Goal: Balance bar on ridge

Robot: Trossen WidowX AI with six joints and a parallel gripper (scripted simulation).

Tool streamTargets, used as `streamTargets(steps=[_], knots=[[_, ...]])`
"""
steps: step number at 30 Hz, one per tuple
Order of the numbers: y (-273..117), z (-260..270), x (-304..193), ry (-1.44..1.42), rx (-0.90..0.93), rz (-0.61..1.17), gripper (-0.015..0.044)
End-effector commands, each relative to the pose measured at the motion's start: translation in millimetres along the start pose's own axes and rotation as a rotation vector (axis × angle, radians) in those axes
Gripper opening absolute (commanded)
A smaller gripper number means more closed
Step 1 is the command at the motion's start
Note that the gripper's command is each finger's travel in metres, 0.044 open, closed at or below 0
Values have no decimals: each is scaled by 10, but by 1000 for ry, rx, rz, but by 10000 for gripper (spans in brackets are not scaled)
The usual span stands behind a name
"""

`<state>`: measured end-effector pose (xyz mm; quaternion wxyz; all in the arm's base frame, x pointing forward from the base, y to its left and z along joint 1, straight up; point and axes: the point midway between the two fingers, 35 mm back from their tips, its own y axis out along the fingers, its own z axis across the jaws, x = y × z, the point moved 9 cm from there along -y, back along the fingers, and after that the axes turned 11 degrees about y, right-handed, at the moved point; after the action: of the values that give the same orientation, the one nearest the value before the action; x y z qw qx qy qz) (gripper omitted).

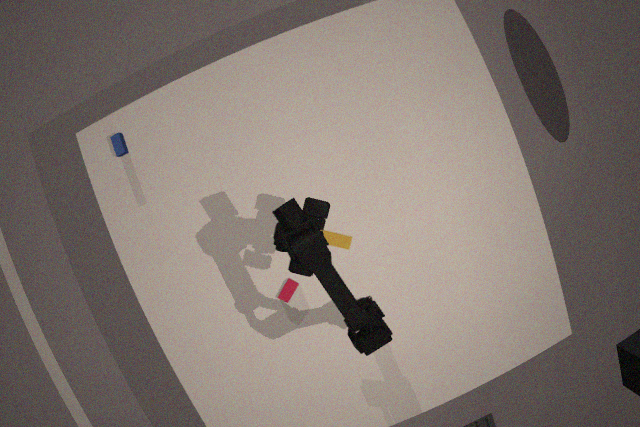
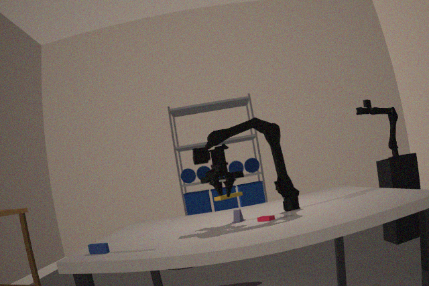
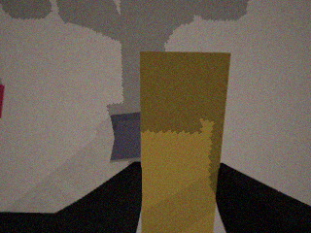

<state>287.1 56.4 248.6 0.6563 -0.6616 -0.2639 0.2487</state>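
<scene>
My gripper (image 2: 224,195) (image 3: 177,171) is shut on the yellow bar (image 1: 338,239) (image 2: 237,194) (image 3: 184,92) and holds it in the air, roughly level. The ridge, a small purple-grey block (image 2: 237,216) (image 3: 126,137) narrowing upward, stands on the table (image 1: 413,102) (image 2: 329,218). The bar is above the ridge's height, with a gap between them. In the wrist view the ridge shows just left of the bar, and the bar hides part of it. In the top view the arm hides the ridge and most of the bar.
A red block (image 1: 287,290) (image 2: 265,218) lies near the ridge, on the side toward the arm's base. A blue block (image 1: 119,144) (image 2: 98,248) sits near the table's far corner in the top view. The arm's shadow falls beside the ridge.
</scene>
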Motion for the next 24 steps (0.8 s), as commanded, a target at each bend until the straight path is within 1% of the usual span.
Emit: streamTargets(steps=[1,6,12,24], knots=[[8,158,-32,-69,3,-5,0],[21,297,-62,-119,4,-5,0],[59,305,-61,-120,4,-5,0],[255,316,-58,-120,4,-5,0]])
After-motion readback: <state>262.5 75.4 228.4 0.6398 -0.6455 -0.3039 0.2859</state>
